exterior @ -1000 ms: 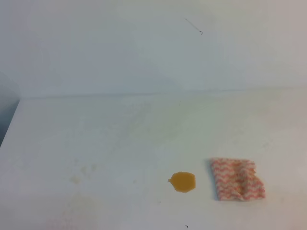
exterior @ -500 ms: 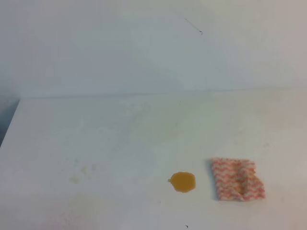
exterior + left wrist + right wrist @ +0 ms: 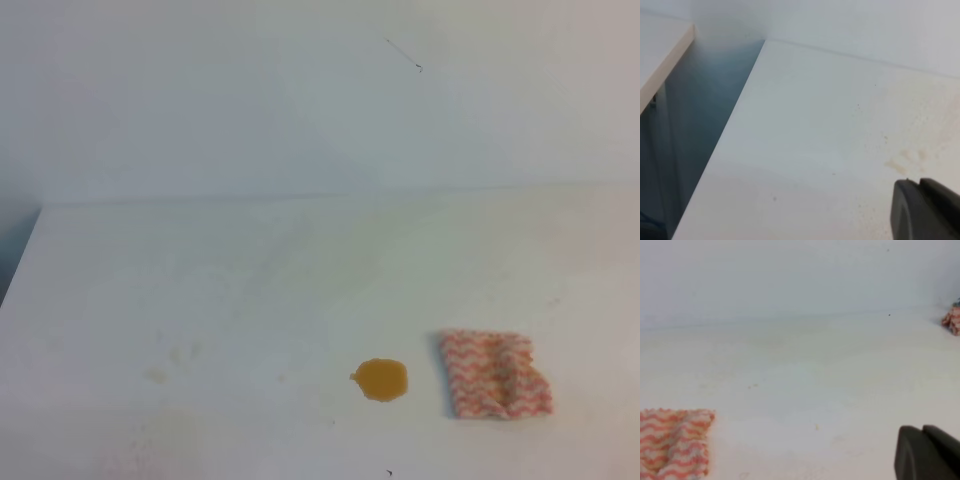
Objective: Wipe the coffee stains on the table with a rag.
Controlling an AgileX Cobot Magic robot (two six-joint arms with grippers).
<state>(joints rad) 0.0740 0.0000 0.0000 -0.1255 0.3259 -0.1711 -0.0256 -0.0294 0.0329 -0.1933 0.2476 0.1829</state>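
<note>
Nothing on the surface (image 3: 250,290) has moved since the earlier pictures: the coffee stain (image 3: 381,380) stays near the front edge, a little right of the middle, and the rag (image 3: 494,374) lies flat just beside it on the right, not touching it. Of the left pincer (image 3: 927,210) and the right pincer (image 3: 926,453) only a dark tip shows; I cannot tell if they are open or closed
</note>
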